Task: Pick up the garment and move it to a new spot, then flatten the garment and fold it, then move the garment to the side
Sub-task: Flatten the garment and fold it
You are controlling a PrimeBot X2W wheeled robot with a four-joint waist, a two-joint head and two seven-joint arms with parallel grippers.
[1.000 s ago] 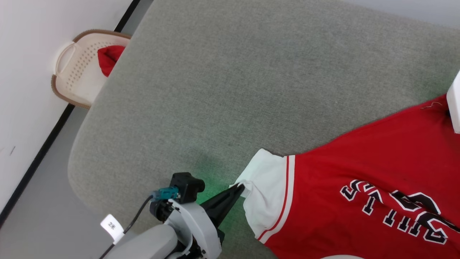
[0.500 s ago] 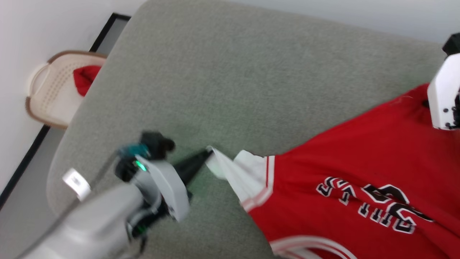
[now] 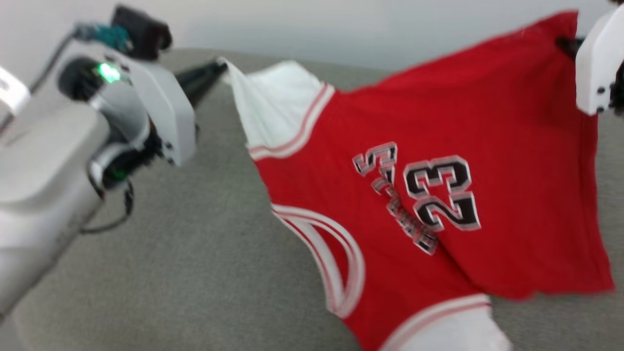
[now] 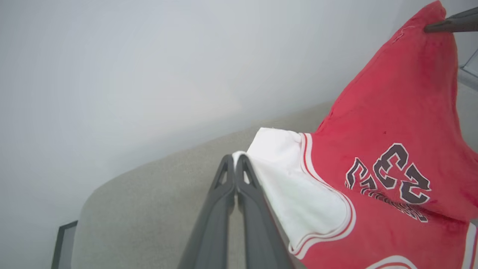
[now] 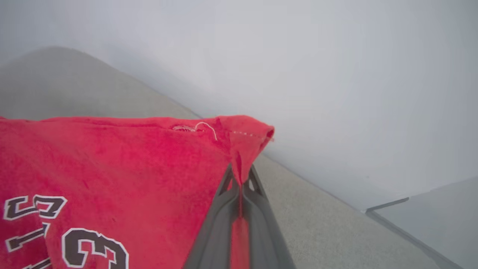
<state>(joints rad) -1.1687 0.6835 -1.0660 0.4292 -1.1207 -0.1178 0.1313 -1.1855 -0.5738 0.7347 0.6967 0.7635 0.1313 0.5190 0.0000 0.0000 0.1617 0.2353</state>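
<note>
The garment (image 3: 429, 146), a red jersey with white sleeves and black "23" lettering, hangs stretched in the air above the grey-green cushioned surface (image 3: 195, 273). My left gripper (image 3: 220, 68) is shut on the tip of one white sleeve (image 4: 291, 175), with its fingers (image 4: 235, 175) pinching the cloth. My right gripper (image 5: 241, 175) is shut on a red hem corner (image 5: 246, 138) of the garment; its white housing (image 3: 594, 63) is at the head view's upper right. The jersey's lower part, with the collar trim (image 3: 336, 263) and the other sleeve, droops toward the surface.
A pale wall (image 3: 312, 29) rises behind the cushioned surface. In the right wrist view the surface's edge drops to a grey floor (image 5: 440, 209) at the right. A dark baseboard strip (image 4: 61, 243) sits at the left wrist view's lower left.
Both grippers have lifted the garment off the surface and spread it in the air. The head camera has tilted up, so the basket at the left has left the picture.
</note>
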